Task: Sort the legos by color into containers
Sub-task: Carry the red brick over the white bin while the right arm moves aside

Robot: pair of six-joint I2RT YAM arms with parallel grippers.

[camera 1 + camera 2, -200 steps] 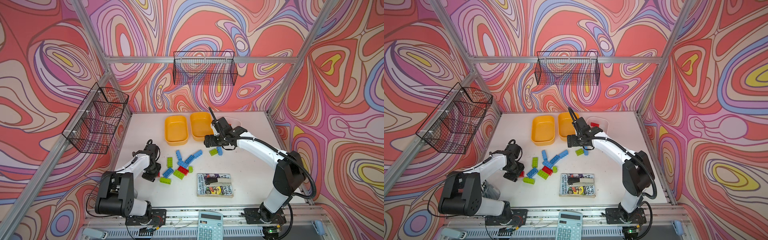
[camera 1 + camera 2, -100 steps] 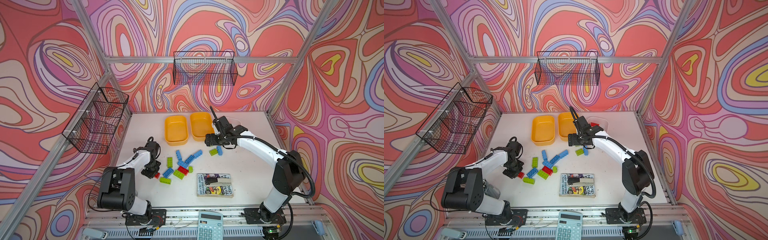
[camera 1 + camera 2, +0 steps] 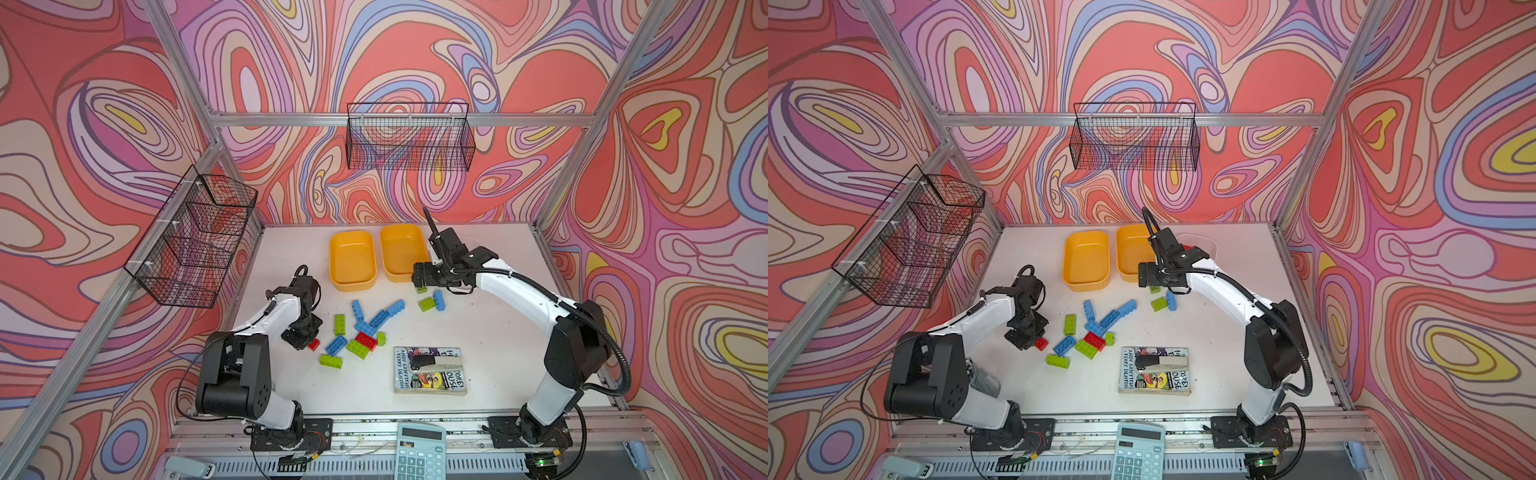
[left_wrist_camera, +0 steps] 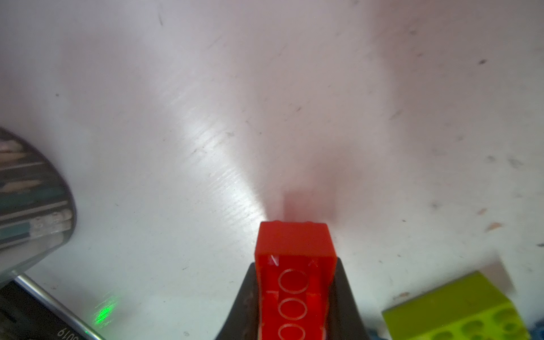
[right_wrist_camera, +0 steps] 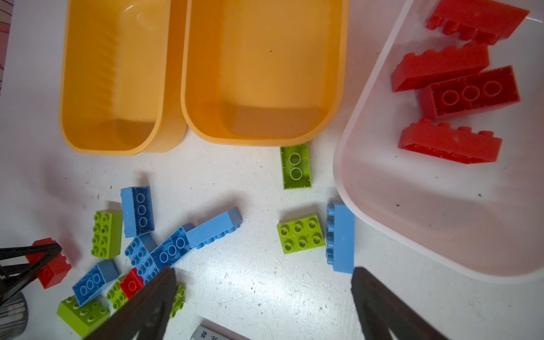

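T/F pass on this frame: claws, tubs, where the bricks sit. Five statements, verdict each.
1. The left claw is shut on a red brick. True.
2. The right claw holds a blue brick. False: it is open and empty, above the table.
3. Both orange tubs are empty. True.
4. The white tub holds green bricks. False: it holds only red bricks, four of them.
5. Every green brick in view lies on the table, none in a tub. True.
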